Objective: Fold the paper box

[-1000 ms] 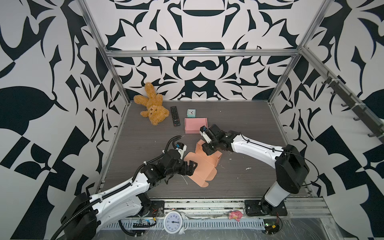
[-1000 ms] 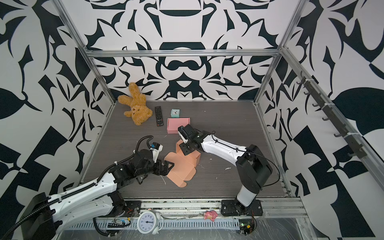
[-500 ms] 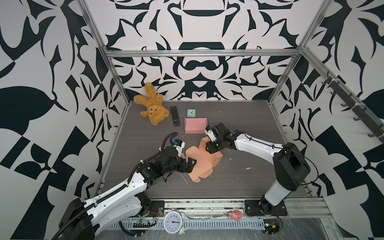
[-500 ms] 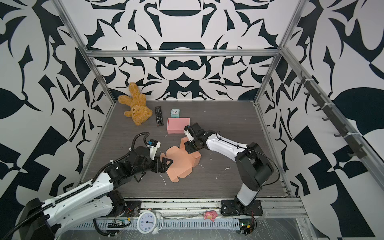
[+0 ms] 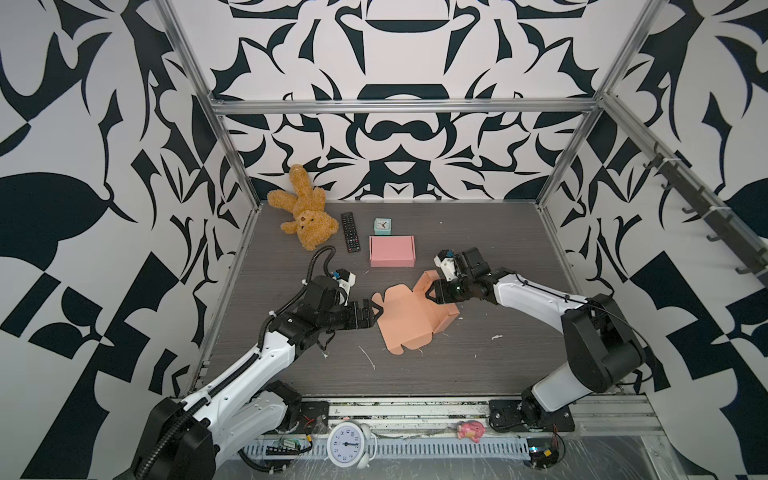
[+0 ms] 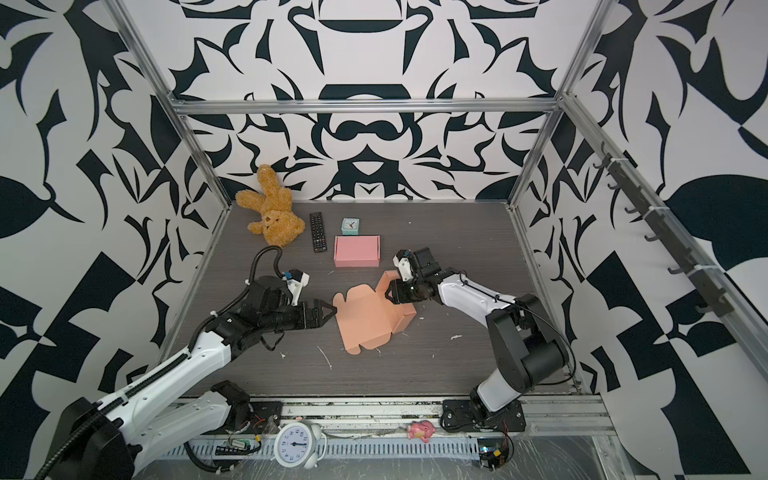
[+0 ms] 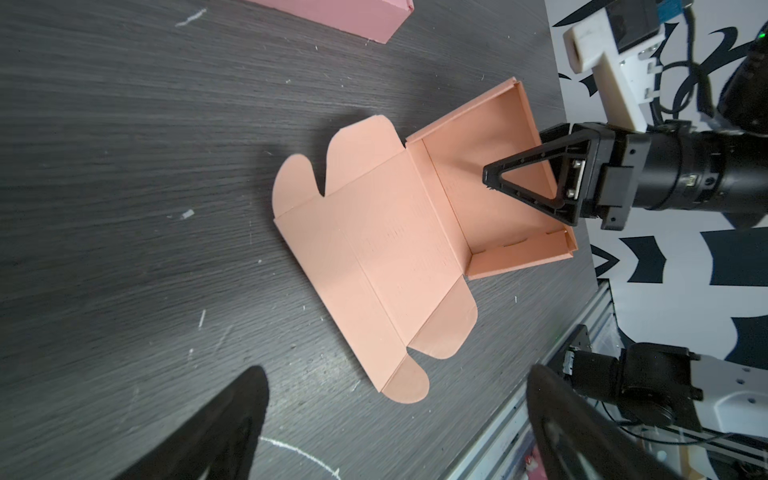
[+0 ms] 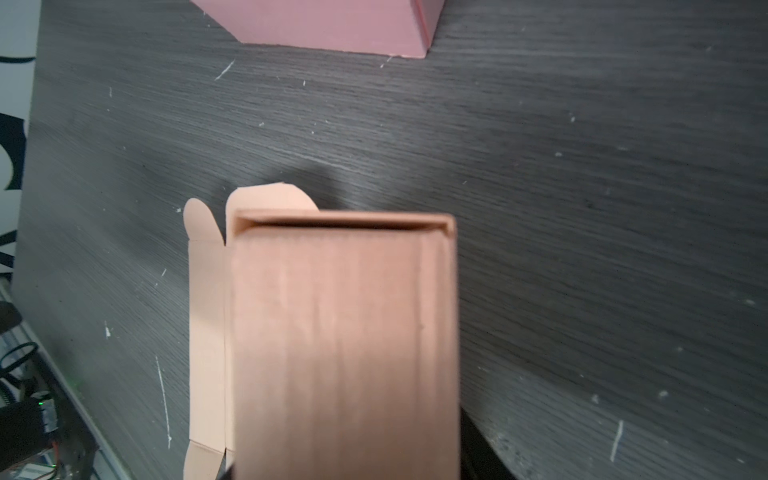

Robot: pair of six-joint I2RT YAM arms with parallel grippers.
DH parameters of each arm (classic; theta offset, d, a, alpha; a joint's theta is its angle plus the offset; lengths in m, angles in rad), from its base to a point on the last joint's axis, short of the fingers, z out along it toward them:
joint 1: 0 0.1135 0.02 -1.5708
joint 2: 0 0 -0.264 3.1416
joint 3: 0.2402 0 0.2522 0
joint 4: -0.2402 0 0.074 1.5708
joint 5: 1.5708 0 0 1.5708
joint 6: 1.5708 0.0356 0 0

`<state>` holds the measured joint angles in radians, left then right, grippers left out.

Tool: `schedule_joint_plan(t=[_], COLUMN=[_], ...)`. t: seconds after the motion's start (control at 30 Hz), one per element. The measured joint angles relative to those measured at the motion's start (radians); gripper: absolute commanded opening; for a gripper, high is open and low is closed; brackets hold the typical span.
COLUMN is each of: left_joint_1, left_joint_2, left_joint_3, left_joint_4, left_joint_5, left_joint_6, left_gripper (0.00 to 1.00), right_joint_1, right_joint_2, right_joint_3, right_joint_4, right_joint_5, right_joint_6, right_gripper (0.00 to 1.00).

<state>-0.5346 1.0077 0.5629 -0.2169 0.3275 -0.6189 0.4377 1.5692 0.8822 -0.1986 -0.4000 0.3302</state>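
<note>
The salmon paper box (image 5: 409, 322) (image 6: 368, 320) lies half folded mid-table. Its lid panel (image 7: 365, 249) is flat, with rounded flaps, and its tray (image 7: 490, 183) tilts up on the right. My right gripper (image 5: 433, 293) (image 6: 390, 291) is shut across the tray's right wall. One finger (image 7: 523, 178) is inside the tray; the other is hidden behind it. In the right wrist view the box (image 8: 345, 332) fills the space between the fingers. My left gripper (image 5: 375, 314) (image 6: 331, 311) (image 7: 399, 374) stands wide open at the lid's flap edge and holds nothing.
A closed pink box (image 5: 392, 250) (image 8: 332, 25) sits just behind the paper box. Further back are a remote (image 5: 351, 232), a small teal clock (image 5: 381, 226) and a teddy bear (image 5: 305, 216). Paper scraps dot the table. An alarm clock (image 5: 348, 444) stands on the front rail.
The box has turned, so its lid now points left towards the left gripper. The right gripper has shifted slightly right with the tray. The left gripper has drawn back a little.
</note>
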Motion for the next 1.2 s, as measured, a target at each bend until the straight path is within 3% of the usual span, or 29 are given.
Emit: schedule_joint_plan(t=[0.5,0.77,1.2], left_joint_1=[0.009,0.009,0.009], left_joint_2=[0.208,0.380,0.497], left_joint_3=[-0.008,-0.016,0.013], left_joint_4=[0.162,0.338,0.491], left_joint_5=[0.131,0.171,0.190], left_joint_6=[-0.084,-0.167,-0.250], left_gripper=[1.00,0.68,0.38], right_joint_1=[-0.099,-0.137,-0.143], right_joint_2=[-0.011,-0.013,-0.013], right_joint_3=[-0.106,-0.154,-0.157], right_joint_4=[0.153,0.190,0.234], right_joint_5=[-0.124,-0.180,-0.217], right_joint_6=[0.049,0.056,0.064], right_gripper=[0.51,0.51,0.51])
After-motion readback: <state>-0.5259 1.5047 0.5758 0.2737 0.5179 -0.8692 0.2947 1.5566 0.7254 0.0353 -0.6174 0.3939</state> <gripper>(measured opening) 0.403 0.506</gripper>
